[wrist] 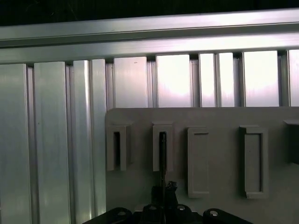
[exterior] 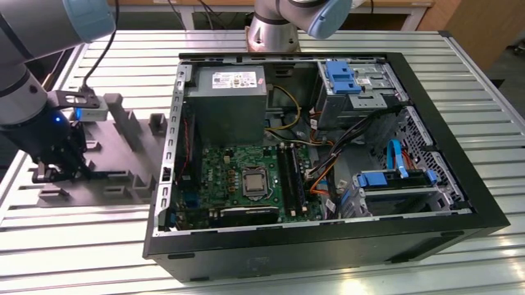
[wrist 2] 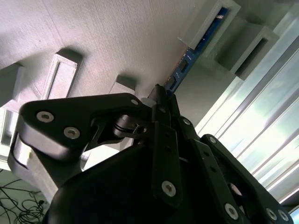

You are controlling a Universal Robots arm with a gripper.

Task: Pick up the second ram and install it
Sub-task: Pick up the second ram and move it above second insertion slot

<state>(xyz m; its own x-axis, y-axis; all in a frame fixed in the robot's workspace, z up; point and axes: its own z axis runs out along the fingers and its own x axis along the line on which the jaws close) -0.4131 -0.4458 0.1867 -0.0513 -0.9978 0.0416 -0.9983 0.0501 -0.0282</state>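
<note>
my claw (wrist 2: 161,93) is closed on the memory stick (wrist 2: 190,55), its two black fingers (wrist 2: 164,140) pinched together on one end of the one stick i can see. in the second wrist view the stick runs away from my fingertips as a thin, flat, narrow blue board with small dark chips along its face, and its far end sits in a raised slot of the grey holder (wrist 2: 117,37). in the first wrist view i see the stick (wrist: 162,154) edge-on, a thin dark line that runs from my claw (wrist: 163,186) into a slotted block of the holder (wrist: 219,121). there i count four whole slotted blocks in a row, with part of a fifth at the frame's edge. the holder lies on a table (wrist: 51,140) of silver slats. in the exterior view my claw (exterior: 59,175) is down on the holder (exterior: 123,184) at the exterior view's left, and the holder lies just beside one open black computer case (exterior: 328,252). inside the case i count one green motherboard (exterior: 221,166), one grey power box (exterior: 230,107) and two bright blue brackets, one (exterior: 343,77) near the far wall and one (exterior: 382,179) nearer the front.
</note>
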